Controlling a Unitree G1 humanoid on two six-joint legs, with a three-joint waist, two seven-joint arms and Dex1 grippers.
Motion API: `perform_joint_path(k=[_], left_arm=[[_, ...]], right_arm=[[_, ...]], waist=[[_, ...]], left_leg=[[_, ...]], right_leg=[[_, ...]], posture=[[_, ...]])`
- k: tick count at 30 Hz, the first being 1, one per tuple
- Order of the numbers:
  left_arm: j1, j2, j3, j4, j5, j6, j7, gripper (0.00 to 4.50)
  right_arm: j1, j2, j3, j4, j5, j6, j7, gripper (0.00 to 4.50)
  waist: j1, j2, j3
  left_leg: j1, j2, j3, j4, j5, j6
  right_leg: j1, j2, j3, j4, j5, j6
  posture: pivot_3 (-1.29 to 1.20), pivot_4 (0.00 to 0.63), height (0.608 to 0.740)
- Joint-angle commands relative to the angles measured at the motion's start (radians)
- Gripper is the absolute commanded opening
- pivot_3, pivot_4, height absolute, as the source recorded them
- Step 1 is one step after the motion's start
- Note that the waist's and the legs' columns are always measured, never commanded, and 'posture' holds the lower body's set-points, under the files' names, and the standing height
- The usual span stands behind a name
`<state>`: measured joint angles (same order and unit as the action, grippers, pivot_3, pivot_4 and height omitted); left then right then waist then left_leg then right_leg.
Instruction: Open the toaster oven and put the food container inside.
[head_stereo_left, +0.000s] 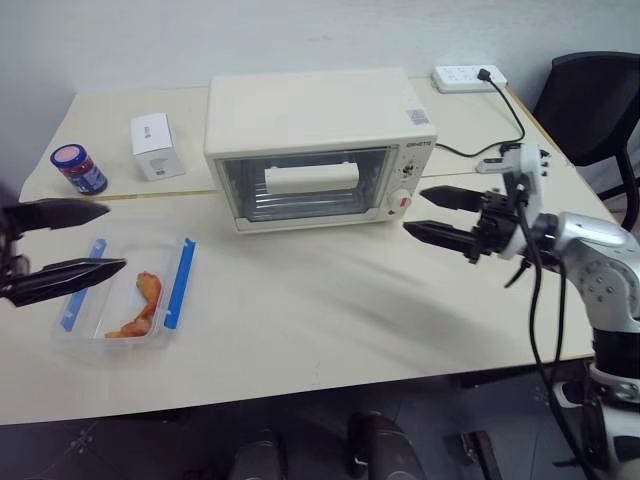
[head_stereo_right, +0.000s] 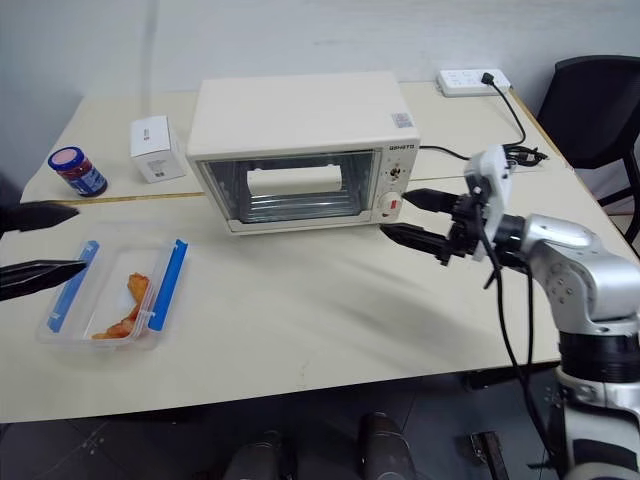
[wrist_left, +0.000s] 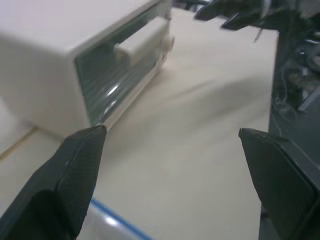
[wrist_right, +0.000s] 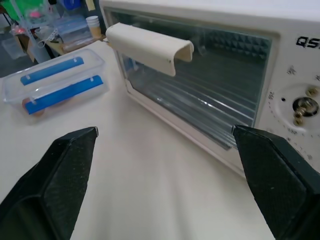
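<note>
The cream toaster oven stands at the table's middle with its glass door shut and its white bar handle across the front. The clear food container, with two blue clips and orange food inside, lies at the front left. My left gripper hovers open just left of the container, one finger over its back-left corner. Off the oven's knob side, my right gripper is open and points toward the oven's front. In the right wrist view the handle and the container lie ahead.
A small blue jar and a white carton stand left of the oven. A power strip with a black cable lies at the back right, near a black chair. The table is bare in front of the oven.
</note>
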<state>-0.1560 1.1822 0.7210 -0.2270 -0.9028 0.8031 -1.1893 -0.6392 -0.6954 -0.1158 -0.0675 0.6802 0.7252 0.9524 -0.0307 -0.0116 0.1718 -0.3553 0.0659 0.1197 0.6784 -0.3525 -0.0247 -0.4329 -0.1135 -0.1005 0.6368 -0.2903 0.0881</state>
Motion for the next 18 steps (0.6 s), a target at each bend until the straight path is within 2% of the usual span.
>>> perform_joint_path(k=[1, 5, 12, 18], left_arm=[[-0.102, 0.009, -0.083, -0.022, -0.036, 0.005, 0.045, 4.5], [-0.232, -0.01, -0.194, -0.012, -0.029, -0.011, 0.086, 4.5], [-0.31, -0.025, -0.26, 0.037, 0.012, -0.04, 0.088, 4.5], [-0.342, -0.062, -0.299, 0.066, 0.057, -0.074, 0.121, 4.5]], right_arm=[[-0.066, 0.031, 0.03, 0.032, -0.031, -0.019, -0.014, 4.47], [-0.132, 0.089, 0.098, 0.088, -0.089, -0.062, -0.002, 4.47], [-0.235, 0.195, 0.146, 0.179, -0.143, -0.107, -0.005, 4.47], [-0.198, 0.209, 0.163, 0.074, -0.108, -0.09, 0.053, 4.47]], waist=[[0.0, 0.0, 0.0], [0.002, 0.0, 0.0], [0.001, 0.001, 0.001], [0.002, 0.001, 0.001]], left_leg=[[-0.001, 0.0, 0.0, 0.001, 0.0, 0.0], [-0.002, 0.0, 0.0, 0.003, 0.0, 0.001], [-0.004, 0.0, 0.0, 0.004, 0.0, 0.001], [-0.014, -0.001, -0.001, 0.006, 0.0, 0.001]], right_leg=[[0.0, 0.0, 0.0, 0.0, 0.0, 0.0], [-0.001, 0.0, 0.0, 0.0, 0.0, 0.001], [-0.003, 0.001, 0.0, 0.001, 0.001, 0.001], [-0.012, 0.001, 0.0, 0.003, 0.001, 0.002]], posture=[[0.0, 0.15, 0.74], [0.0, 0.15, 0.74], [0.0, 0.15, 0.74], [0.0, 0.15, 0.74]])
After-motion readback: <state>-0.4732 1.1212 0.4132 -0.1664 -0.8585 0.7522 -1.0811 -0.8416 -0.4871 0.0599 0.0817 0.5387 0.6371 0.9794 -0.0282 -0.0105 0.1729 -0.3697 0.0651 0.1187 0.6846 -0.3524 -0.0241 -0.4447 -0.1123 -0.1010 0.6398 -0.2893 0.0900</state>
